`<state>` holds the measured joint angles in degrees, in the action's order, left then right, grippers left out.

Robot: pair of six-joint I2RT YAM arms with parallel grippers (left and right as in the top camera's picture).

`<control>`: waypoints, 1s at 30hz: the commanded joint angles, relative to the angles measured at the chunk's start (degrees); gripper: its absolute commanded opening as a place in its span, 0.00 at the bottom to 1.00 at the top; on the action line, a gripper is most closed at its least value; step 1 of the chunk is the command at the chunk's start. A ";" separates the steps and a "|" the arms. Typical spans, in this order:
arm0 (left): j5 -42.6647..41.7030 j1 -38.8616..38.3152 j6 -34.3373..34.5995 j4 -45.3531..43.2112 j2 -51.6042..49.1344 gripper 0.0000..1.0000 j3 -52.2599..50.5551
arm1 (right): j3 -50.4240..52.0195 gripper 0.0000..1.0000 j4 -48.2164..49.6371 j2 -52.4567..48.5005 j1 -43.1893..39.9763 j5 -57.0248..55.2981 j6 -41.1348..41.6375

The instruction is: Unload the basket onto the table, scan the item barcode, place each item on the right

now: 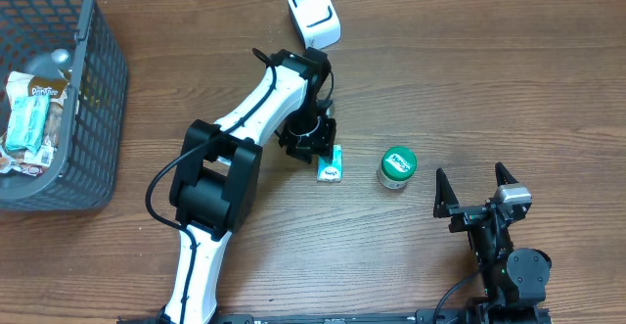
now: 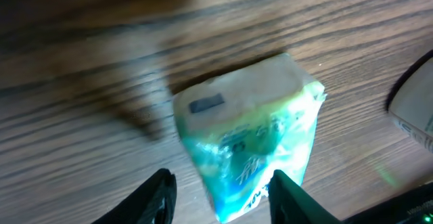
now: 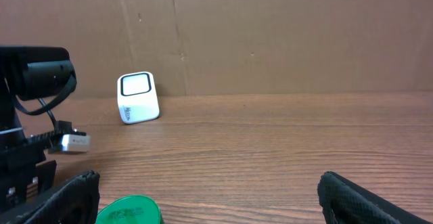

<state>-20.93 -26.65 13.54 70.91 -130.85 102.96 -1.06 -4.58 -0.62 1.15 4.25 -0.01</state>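
Left gripper [image 2: 222,187], jaws part-open and clamping nothing, straddled one end of the tissue packet [image 1: 332,164], which lay on the table [image 1: 460,79] with its long axis running between the fingers. Right gripper [image 1: 477,189], wide open and empty, stood well apart.

Overhead looks straight down. Left wrist is close over the pack [image 2: 247,136]. Right wrist, low, shares the scanner [image 3: 138,97] with overhead.

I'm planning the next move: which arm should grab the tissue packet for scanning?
Left. The left gripper hovers open right over the tissue packet, near the scanner; the right gripper sits open farther away, past the green-lidded jar.
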 commanded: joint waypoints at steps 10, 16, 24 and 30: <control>2.08 -0.50 3.39 -6.25 1.36 0.04 -6.01 | 0.61 1.00 0.15 0.46 -0.26 -0.07 -0.28; 21.53 -2.19 6.69 0.50 5.35 0.04 -0.26 | 0.61 1.00 0.15 0.46 -0.26 -0.07 -0.28; 47.32 -11.72 17.16 8.37 5.79 0.04 -0.61 | 0.61 1.00 0.15 0.46 -0.26 -0.07 -0.28; 57.05 -17.51 20.39 7.74 2.23 0.04 -2.78 | 0.61 1.00 0.15 0.46 -0.26 -0.07 -0.28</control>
<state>25.06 -42.41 29.80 78.65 -126.15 101.49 -1.06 -4.60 -0.62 1.15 4.27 -0.03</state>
